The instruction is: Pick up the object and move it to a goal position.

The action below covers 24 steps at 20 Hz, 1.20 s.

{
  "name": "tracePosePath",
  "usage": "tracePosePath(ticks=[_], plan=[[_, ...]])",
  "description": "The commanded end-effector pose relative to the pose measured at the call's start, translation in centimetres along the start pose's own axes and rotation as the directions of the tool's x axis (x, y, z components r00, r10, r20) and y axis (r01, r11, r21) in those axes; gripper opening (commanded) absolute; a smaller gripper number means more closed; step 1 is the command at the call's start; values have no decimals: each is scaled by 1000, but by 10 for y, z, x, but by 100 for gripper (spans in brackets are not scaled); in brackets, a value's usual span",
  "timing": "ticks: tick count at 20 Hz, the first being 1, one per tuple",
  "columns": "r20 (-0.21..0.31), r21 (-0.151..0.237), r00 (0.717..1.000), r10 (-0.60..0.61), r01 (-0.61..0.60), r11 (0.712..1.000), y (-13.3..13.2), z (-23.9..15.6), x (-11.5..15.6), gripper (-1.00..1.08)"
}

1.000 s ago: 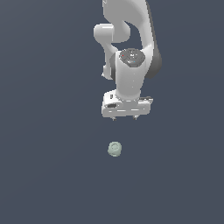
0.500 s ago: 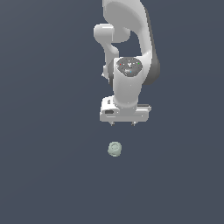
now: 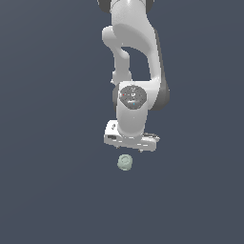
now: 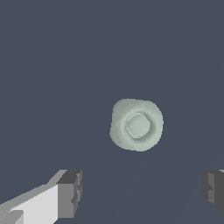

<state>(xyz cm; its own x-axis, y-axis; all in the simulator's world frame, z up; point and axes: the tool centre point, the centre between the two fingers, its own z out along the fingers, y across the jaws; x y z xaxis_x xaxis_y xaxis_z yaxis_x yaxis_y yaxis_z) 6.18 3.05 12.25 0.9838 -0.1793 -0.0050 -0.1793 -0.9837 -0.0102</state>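
The object (image 3: 125, 163) is a small pale sage-green lumpy disc with a raised ring on its face, lying on the dark grey floor. In the wrist view the object (image 4: 136, 124) lies flat, ahead of the gap between the two fingers. My white gripper (image 3: 129, 148) hangs just above and slightly behind the object, not touching it. In the wrist view the gripper (image 4: 142, 192) is open and empty, with its dark fingertips (image 4: 70, 193) far apart, wider than the disc.
The white arm (image 3: 133, 71) rises above the gripper toward the top of the exterior view. The flat dark grey floor (image 3: 47, 190) surrounds the object on all sides.
The gripper has come down and toward the exterior view's left, from well above the object to just over it. The object has not moved.
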Motion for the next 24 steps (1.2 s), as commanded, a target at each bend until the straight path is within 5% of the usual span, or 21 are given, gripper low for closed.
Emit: tracePosePath(ticks=[1, 24], plan=[[-2, -3, 999, 42, -42, 999, 3, 10, 11, 100], [-6, -9, 992, 124, -124, 992, 11, 70, 29, 100]])
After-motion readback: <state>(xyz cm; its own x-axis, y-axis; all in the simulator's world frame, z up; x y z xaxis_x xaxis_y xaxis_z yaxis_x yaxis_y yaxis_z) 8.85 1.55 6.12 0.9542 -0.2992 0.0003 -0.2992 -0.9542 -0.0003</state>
